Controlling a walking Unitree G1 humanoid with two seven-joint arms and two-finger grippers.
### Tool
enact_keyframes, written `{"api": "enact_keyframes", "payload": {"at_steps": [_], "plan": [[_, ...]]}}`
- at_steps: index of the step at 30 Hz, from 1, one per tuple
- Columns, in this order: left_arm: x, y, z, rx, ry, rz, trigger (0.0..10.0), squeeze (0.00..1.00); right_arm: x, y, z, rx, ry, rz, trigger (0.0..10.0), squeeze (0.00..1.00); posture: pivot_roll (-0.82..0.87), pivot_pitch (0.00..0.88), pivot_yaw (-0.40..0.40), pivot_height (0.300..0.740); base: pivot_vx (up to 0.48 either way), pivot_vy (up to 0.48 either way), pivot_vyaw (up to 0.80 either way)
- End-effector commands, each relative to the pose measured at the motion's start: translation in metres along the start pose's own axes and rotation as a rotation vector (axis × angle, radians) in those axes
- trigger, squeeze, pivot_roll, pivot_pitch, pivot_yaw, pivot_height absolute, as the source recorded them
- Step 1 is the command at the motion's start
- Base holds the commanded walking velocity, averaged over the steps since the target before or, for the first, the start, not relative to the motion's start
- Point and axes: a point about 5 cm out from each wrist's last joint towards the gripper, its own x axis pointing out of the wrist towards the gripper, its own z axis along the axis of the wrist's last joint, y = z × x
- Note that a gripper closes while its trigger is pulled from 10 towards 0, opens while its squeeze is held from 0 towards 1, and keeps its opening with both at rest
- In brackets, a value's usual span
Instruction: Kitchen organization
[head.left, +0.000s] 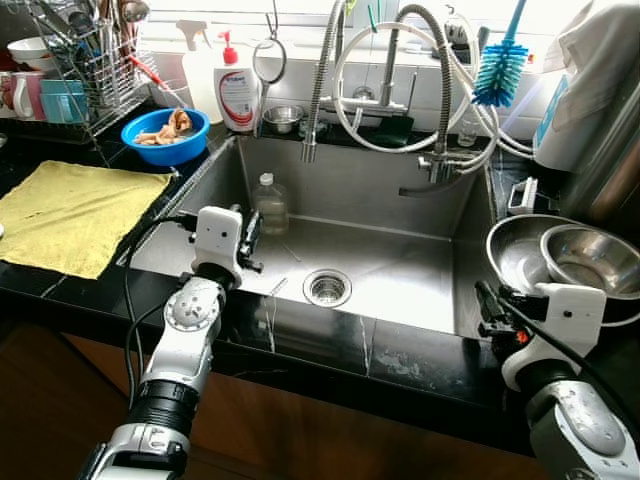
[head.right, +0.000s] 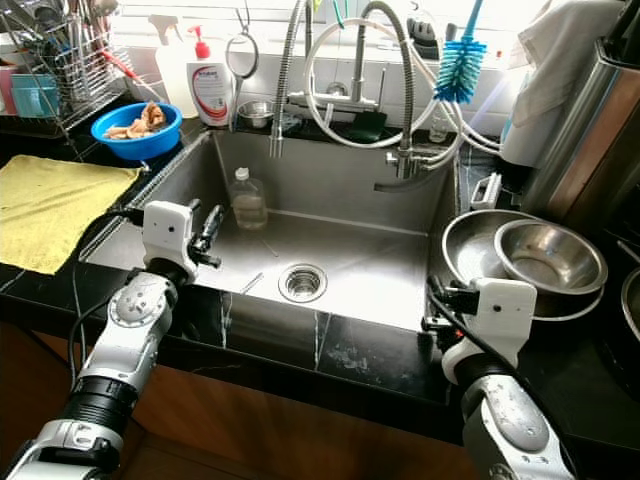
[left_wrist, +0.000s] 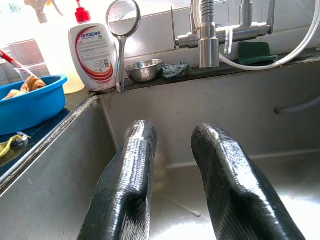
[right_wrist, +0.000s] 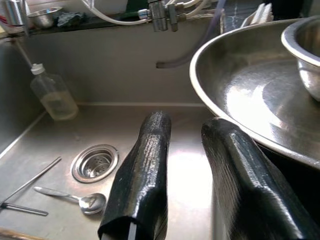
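Note:
A clear plastic bottle (head.left: 270, 203) stands in the steel sink (head.left: 360, 180) near its back left corner. My left gripper (head.left: 250, 235) hovers open over the sink's left side, its fingers pointing at the bottle from just short of it, with nothing between them. A spoon (right_wrist: 75, 197) and thin metal sticks (right_wrist: 30, 182) lie on the sink floor beside the drain (head.left: 327, 287). My right gripper (head.left: 490, 305) stands open and empty at the sink's front right edge. Right beside it, a small steel bowl (head.left: 590, 258) sits inside a large one (head.left: 515, 250) on the counter.
On the left counter lie a yellow cloth (head.left: 75, 212) and a blue bowl of food scraps (head.left: 166, 135), with a dish rack (head.left: 85, 60) behind. A soap bottle (head.left: 237, 90), small steel bowl (head.left: 283, 117), faucet hoses (head.left: 385, 90) and a blue brush (head.left: 500, 70) line the back.

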Motion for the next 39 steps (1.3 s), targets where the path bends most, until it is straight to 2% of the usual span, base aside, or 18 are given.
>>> {"api": "enact_keyframes", "payload": {"at_steps": [1,7,13,18,26,30,33,35,37,38,39], "plan": [[0.003,-0.001,0.003,-0.002,-0.004,-0.003,10.0,0.00,0.001,-0.003,-0.001,0.000,0.003,-0.022,10.0,0.00,-0.08,0.000,0.032,0.740,0.000,0.000,0.00],[0.003,0.000,0.003,0.004,-0.002,-0.001,10.0,0.00,0.003,0.003,0.000,0.008,-0.003,0.001,10.0,0.00,-0.07,0.000,0.031,0.740,0.000,0.000,0.00],[0.004,0.000,0.003,0.010,-0.005,0.001,10.0,0.00,0.004,0.000,0.000,-0.027,-0.003,-0.011,10.0,0.00,-0.07,0.000,0.032,0.740,0.000,0.000,0.00],[0.003,0.000,0.002,0.008,-0.002,0.002,10.0,0.00,0.004,0.002,0.000,-0.018,-0.008,-0.001,10.0,0.00,-0.07,0.000,0.031,0.740,0.000,0.000,0.00],[0.003,0.000,0.003,0.025,-0.007,0.001,10.0,0.00,0.005,0.021,0.006,-0.008,-0.042,0.126,10.0,0.00,-0.07,0.000,0.031,0.740,0.000,0.000,0.00],[0.004,0.000,0.001,0.003,0.001,0.016,10.0,0.00,0.006,0.029,0.009,-0.031,-0.059,0.175,10.0,0.00,-0.08,0.000,0.028,0.740,0.000,0.000,0.00],[0.005,0.000,0.003,0.004,-0.005,0.017,10.0,0.00,0.007,0.035,0.017,-0.034,-0.101,0.193,10.0,0.00,-0.07,0.000,0.027,0.740,0.000,0.000,0.00],[0.005,0.000,0.004,0.006,-0.006,0.017,10.0,0.00,0.008,0.033,0.022,-0.035,-0.123,0.177,10.0,0.00,-0.07,0.000,0.027,0.740,0.000,0.000,0.00],[0.006,0.003,0.004,-0.017,-0.003,0.038,10.0,0.00,0.012,0.026,0.036,-0.082,-0.175,0.127,10.0,0.00,-0.07,0.000,0.024,0.740,0.000,0.000,0.00],[0.006,0.003,0.004,-0.017,-0.004,0.042,10.0,0.00,0.014,0.023,0.041,-0.090,-0.193,0.109,10.0,0.95,-0.07,0.000,0.022,0.740,0.000,0.000,0.00],[0.006,0.004,0.004,-0.016,-0.005,0.043,10.0,0.00,0.015,0.022,0.044,-0.094,-0.205,0.097,10.0,0.95,-0.07,0.000,0.022,0.740,0.000,0.000,0.00]]}}
